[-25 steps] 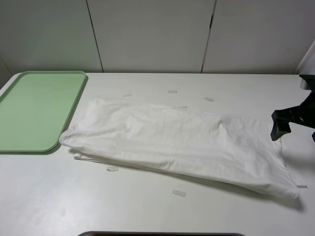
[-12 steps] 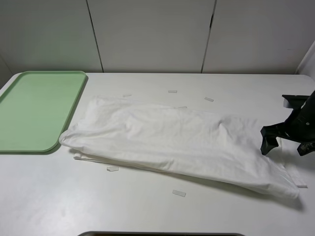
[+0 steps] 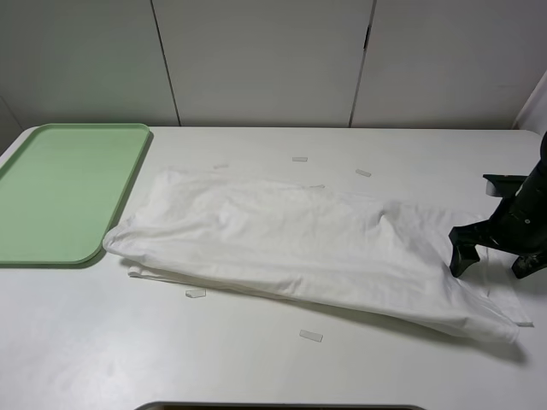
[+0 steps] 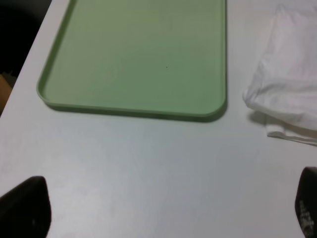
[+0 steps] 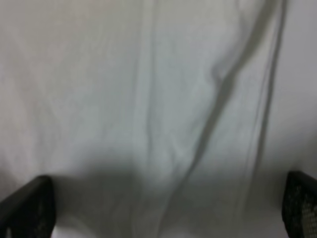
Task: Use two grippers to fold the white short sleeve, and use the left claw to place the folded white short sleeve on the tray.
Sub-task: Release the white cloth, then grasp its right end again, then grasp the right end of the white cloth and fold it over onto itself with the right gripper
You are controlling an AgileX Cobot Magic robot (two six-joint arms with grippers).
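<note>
The white short sleeve [image 3: 299, 248] lies folded into a long band, running from beside the tray toward the right front of the table. The pale-green tray [image 3: 60, 192] rests empty at the far left. My right gripper [image 3: 490, 263] hangs low over the shirt's right end, open, its fingers astride the cloth. In the right wrist view the right gripper [image 5: 163, 213] has wrinkled white short sleeve [image 5: 148, 99] between its wide-spread tips. The left arm is outside the high view. My left gripper [image 4: 166, 218] is open over bare table, near the tray [image 4: 133, 54] and the white short sleeve's left end [image 4: 287, 84].
Small clear strips lie scattered on the white table, among them one [image 3: 310, 336] in front of the shirt, one [image 3: 196, 293] at its near edge and one [image 3: 299, 159] behind it. White cabinet panels close off the back. A dark edge [image 3: 282, 407] shows at the front.
My right gripper has come in from the right edge, moving left and down until it hangs over the shirt's right end. Shirt and tray have not moved.
</note>
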